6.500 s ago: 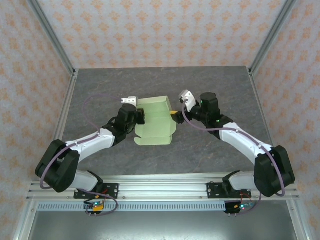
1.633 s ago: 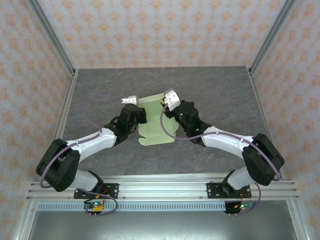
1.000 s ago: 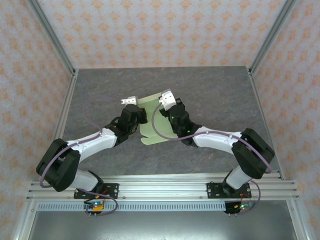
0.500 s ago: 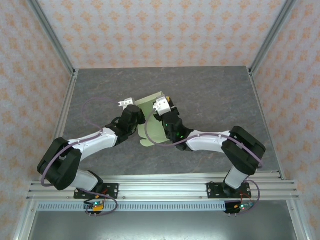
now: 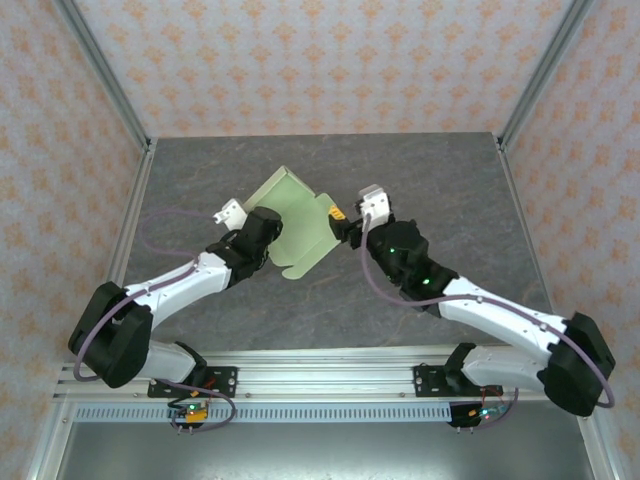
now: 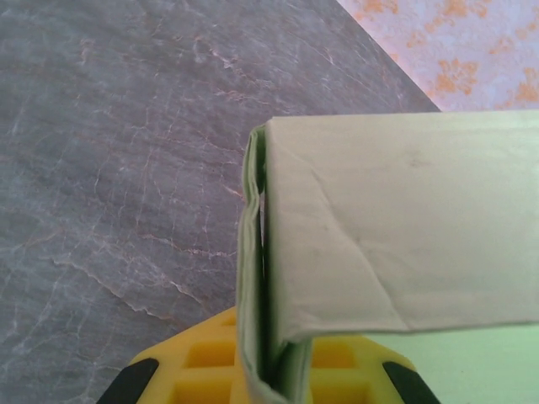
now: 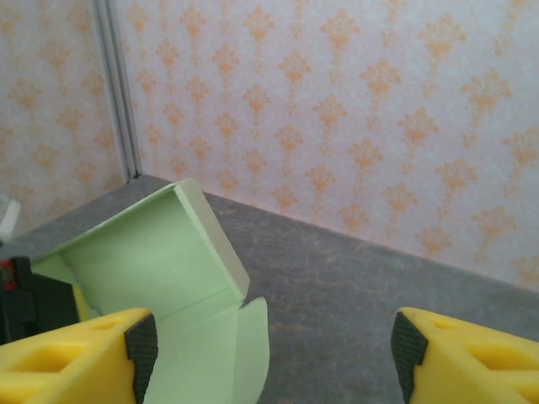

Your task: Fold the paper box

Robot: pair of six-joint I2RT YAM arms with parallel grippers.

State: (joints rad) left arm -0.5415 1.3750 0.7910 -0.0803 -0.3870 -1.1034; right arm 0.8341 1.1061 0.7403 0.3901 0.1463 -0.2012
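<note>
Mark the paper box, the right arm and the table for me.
paper box (image 5: 295,225): top external view, middle of its green panel.
right arm (image 5: 490,312): top external view, its white forearm link.
table (image 5: 440,175): top external view, bare grey surface, far right.

**Top view:** bright, even, diffuse light with no glare. The box (image 5: 295,225) casts a faint, soft shadow on the grey surface (image 5: 430,190). Focus is sharp throughout.

**Left wrist view:** even light. The box panel is close to the lens and slightly soft, with a dark shaded slot between its layers. The left claw (image 6: 265,376) is blurred at the bottom edge.

**Right wrist view:** bright. The right claw (image 7: 269,362) fingers are out of focus in both lower corners. The wallpaper (image 7: 379,101) is mildly soft.
</note>
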